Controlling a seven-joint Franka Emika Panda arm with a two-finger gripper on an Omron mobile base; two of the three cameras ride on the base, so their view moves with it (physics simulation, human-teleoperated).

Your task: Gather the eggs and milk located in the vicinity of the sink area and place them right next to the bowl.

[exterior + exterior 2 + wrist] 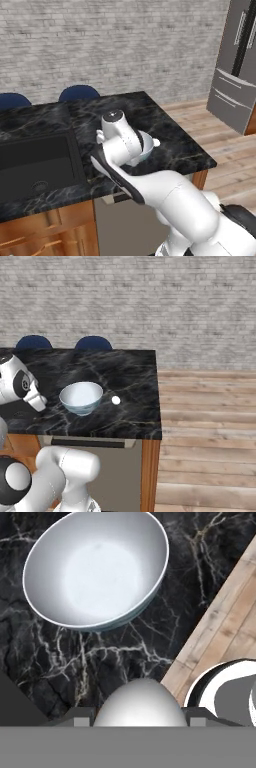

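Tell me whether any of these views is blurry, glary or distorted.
Right base view: even flat light, the bowl and one egg sharp, faint shadows. Hand view: held egg cropped and oversized at the bottom edge. Left base view: slightly soft, no glare.

Black bench (125, 368) showing white and tan marble veining, bowl (81, 398) showing white with pale blue outside, egg (116, 400) looking plain white, sink (35, 165) appearing black, floor (210, 426) showing light wood planks
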